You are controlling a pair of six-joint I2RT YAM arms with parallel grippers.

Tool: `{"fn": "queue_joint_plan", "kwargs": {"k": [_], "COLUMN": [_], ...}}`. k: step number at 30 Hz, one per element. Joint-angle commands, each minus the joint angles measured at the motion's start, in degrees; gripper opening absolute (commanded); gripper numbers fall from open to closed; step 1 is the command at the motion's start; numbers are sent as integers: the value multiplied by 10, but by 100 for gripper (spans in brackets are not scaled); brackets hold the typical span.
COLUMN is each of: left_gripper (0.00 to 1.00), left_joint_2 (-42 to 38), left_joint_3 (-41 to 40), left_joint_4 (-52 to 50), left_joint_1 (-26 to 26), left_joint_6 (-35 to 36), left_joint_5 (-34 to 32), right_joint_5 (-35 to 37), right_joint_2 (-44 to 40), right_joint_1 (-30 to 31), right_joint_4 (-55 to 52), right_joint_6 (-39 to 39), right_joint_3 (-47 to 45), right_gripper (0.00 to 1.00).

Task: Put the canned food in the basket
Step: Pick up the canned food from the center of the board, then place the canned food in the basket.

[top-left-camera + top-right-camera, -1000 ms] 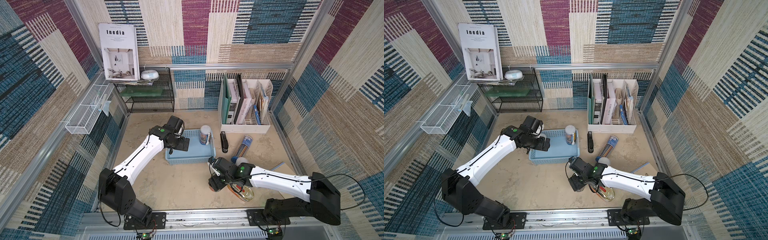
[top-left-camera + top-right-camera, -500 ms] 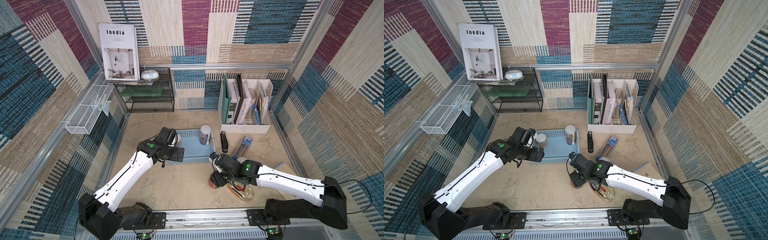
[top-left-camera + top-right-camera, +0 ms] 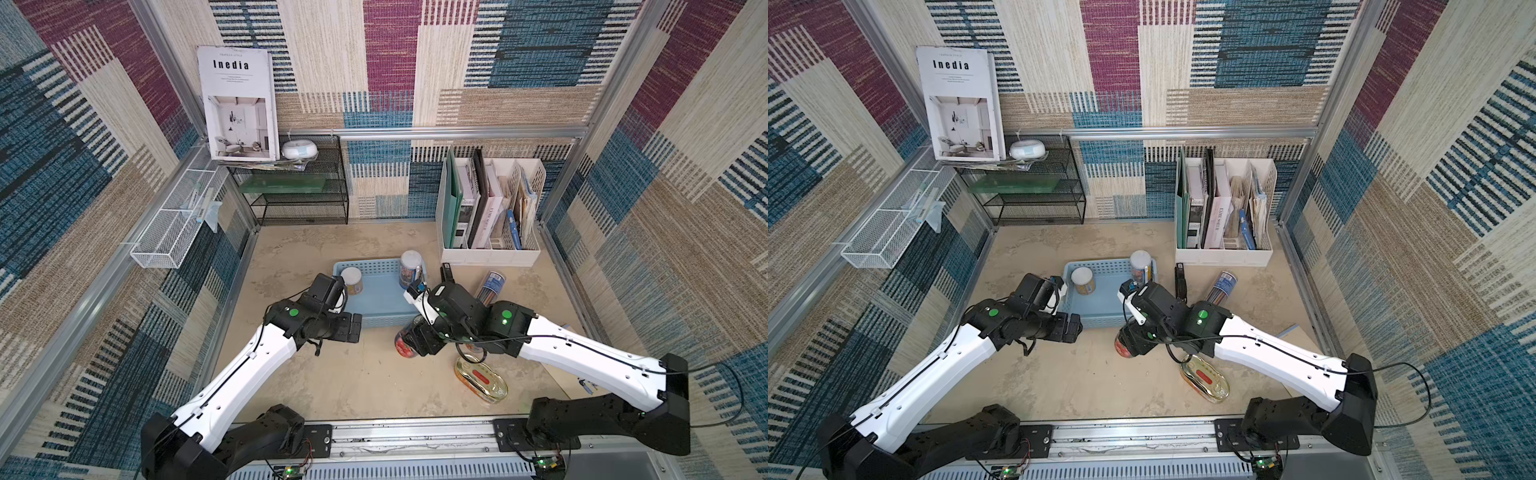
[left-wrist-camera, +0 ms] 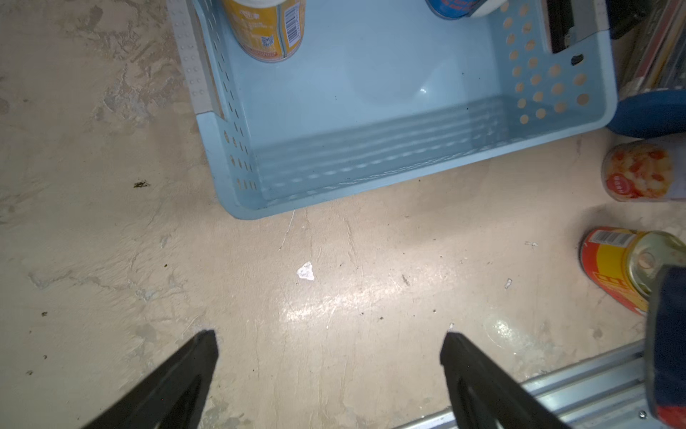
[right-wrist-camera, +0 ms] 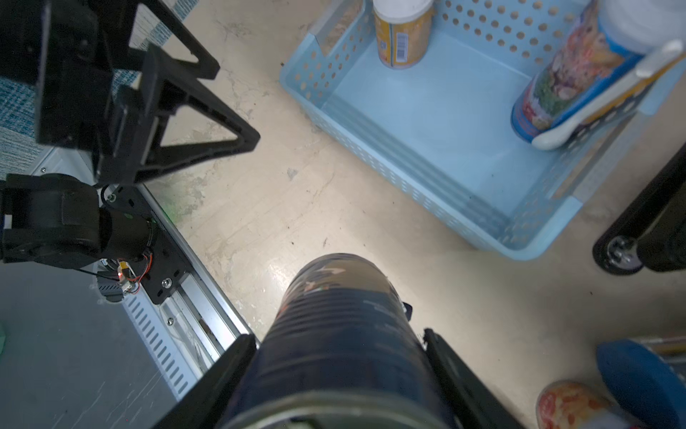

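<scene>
Right claw (image 5: 336, 338) is clenching a ribbed round can (image 5: 334, 297), whose label is showing dark blue and red in the left wrist view. The can is sitting between the two fingers, outside the light-blue basket (image 3: 376, 322) and just beside its near wall. Left claw (image 4: 328, 336) is hanging released over the bare bench (image 4: 111, 260) by the basket's corner. A yellow can (image 3: 351, 279) and a taller can (image 3: 410, 270), both white-lidded, are standing inside the basket. An oval gold tin (image 3: 481, 380) is lying on the bench.
</scene>
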Motion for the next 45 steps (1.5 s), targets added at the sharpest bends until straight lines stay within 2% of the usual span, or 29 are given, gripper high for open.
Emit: {"fn": "queue_joint_plan", "kwargs": {"k": [1,10,22,31,45], "left_gripper": [99,99,99,99,99], "left_joint_2": [-15,-8,-17,-30,-39], "left_joint_3": [-1,1,-18,-33,-41], "left_joint_4": [2,-15,7,6,8], "left_joint_1": [0,9,85,105,115], "left_joint_6": [-7,-2,-5,1,6], "left_joint_5": [3,-33,-31,-27,-20], "right_joint_5": [5,58,20,-15,-52], "right_joint_2": [36,198,381,526,617], "right_joint_1": [0,-11,-43,-50,-53], "right_joint_4": [29,-6,-30,-69,-59], "right_joint_6": [-43,-137,-195,-212,-216], "right_joint_3": [44,213,403,560,610], "right_gripper": [55,55,55,55,59]}}
